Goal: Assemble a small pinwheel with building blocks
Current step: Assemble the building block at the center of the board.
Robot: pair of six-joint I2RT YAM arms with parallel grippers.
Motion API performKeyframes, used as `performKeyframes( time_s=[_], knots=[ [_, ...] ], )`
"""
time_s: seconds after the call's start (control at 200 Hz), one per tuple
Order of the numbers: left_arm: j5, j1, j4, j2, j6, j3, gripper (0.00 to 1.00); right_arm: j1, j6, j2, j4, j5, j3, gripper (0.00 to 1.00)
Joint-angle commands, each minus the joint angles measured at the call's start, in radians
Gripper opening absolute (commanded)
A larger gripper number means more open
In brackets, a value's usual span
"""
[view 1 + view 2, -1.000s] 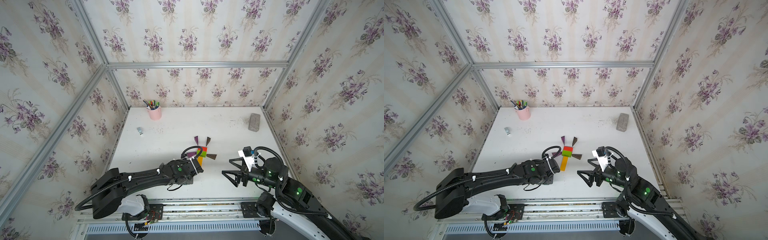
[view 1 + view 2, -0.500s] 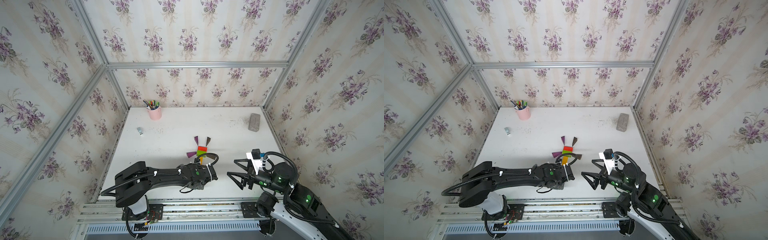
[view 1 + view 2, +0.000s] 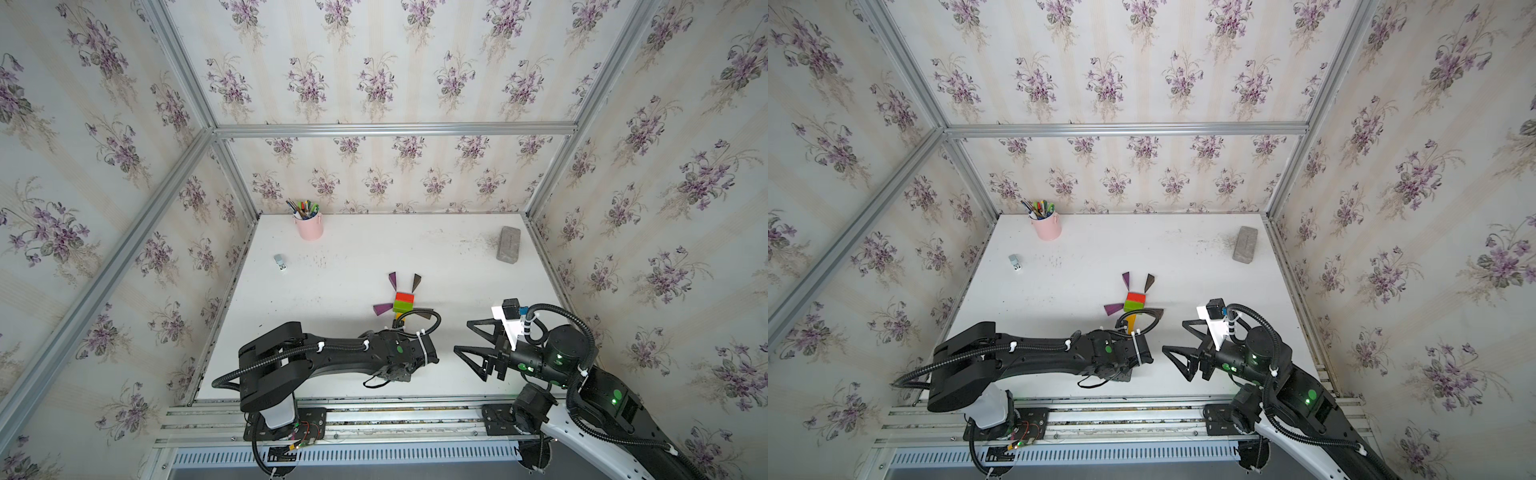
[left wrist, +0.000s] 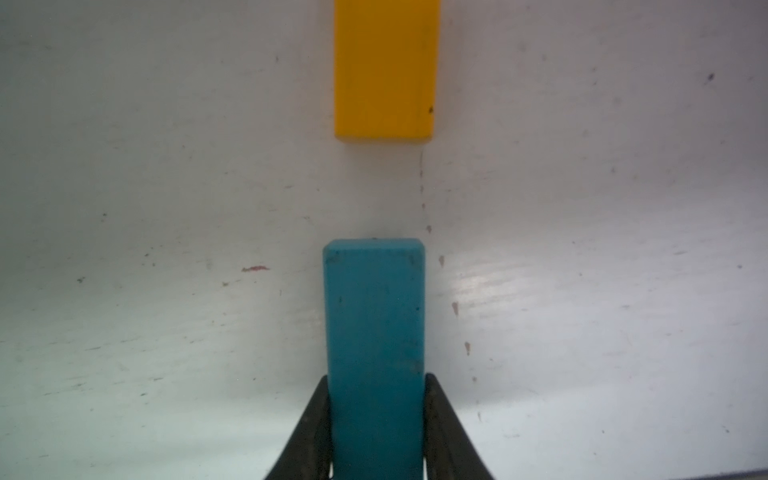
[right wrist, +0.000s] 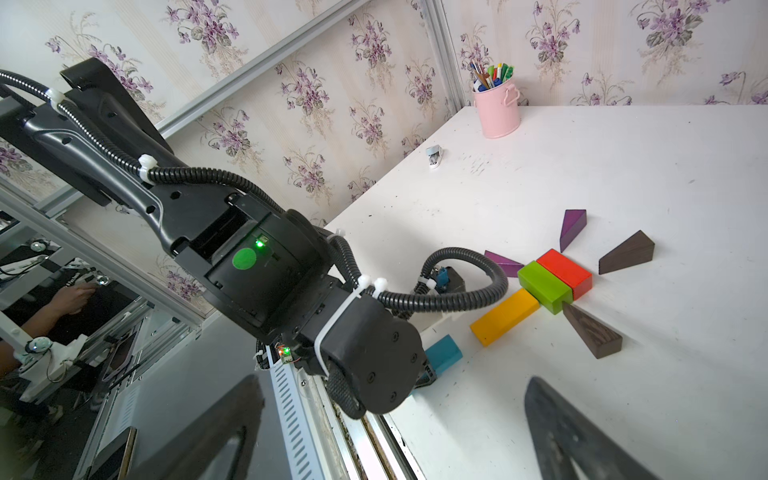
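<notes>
Clamping the blue block (image 4: 374, 311), the left end effector (image 4: 377, 377) holds it short of the yellow block (image 4: 384, 70); centre (image 3: 404, 302) and blades (image 3: 392, 279) lie placed; the right end effector (image 3: 461, 336) gapes empty.

The blue block (image 4: 374, 332) is a teal-leaning blue, and the yellow block (image 4: 384, 70) is a warm orange-yellow. The red block (image 5: 565, 272) and the green block (image 5: 544, 286) are plain and glossy. A purple wedge (image 5: 572, 226) is plain violet. A dark brown wedge (image 5: 592, 332) shows pale wood-grain streaks. The pen cup (image 5: 498, 112) is pink. The brick (image 3: 508, 244) is speckled grey. The table top (image 5: 582, 166) is white with dark flecks. The wallpaper (image 3: 374, 75) has cream stripes and purple flower sprays with grey-green leaves.
</notes>
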Motion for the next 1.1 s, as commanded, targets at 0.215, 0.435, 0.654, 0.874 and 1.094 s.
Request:
performKeyframes(
  time_s=[0.215,0.435,0.654,0.874,1.094],
  knots=[
    [-0.009,0.004,0.030,0.021,0.012,0.006,0.24,0.000,0.007,-0.009,0.029,-0.008,-0.003,0.98],
    [-0.005,0.017,0.037,0.029,0.012,0.001,0.25,0.000,0.006,-0.011,0.031,-0.011,-0.004,0.98],
    [0.006,0.030,0.046,0.040,0.020,0.000,0.26,0.000,0.006,-0.012,0.031,-0.014,-0.004,0.98],
    [0.009,0.043,0.053,0.040,0.025,-0.004,0.26,0.000,0.006,-0.010,0.032,-0.014,-0.005,0.99],
    [0.019,0.047,0.059,0.048,0.038,0.002,0.26,0.000,0.005,-0.010,0.032,-0.015,-0.006,0.99]
  ],
)
